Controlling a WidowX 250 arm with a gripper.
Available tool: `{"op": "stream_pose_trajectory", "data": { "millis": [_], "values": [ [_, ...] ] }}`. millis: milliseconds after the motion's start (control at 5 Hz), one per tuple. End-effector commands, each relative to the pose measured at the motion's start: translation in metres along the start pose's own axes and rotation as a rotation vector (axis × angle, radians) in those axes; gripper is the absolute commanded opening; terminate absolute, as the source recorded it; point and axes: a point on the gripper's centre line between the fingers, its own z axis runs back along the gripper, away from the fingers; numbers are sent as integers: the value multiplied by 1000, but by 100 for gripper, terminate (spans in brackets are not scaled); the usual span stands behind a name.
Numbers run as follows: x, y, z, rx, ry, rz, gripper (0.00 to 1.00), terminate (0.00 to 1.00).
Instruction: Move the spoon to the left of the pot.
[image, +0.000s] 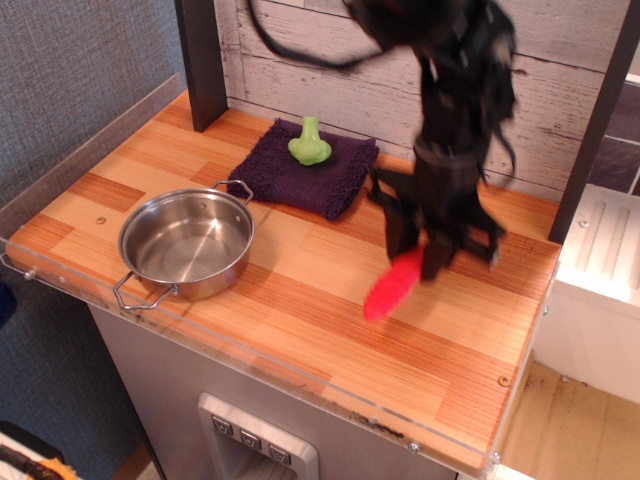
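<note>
The pot (187, 245) is a shallow shiny steel pan with two wire loop handles, standing near the table's front left edge. My gripper (420, 262) is blurred by motion at the middle right of the table, its two dark fingers closed around the upper end of the spoon (392, 286). Only the spoon's thick red ribbed handle shows, slanting down to the left below the fingers. Its metal bowl is hidden behind the gripper. The spoon is well to the right of the pot.
A purple cloth (308, 172) lies at the back of the table with a green vegetable toy (309, 145) on it. A dark post (203, 62) stands at the back left. A white cabinet (597, 290) is off the table's right side.
</note>
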Motion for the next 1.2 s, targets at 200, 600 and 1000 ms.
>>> {"op": "stream_pose_trajectory", "data": {
  "millis": [200,600,1000],
  "values": [
    [-45,155,66,-67,-37,165,0,0],
    [-49,254,23,-7,82,3,0,0],
    [-69,278,7,50,71,44,0,0]
  ]
}}
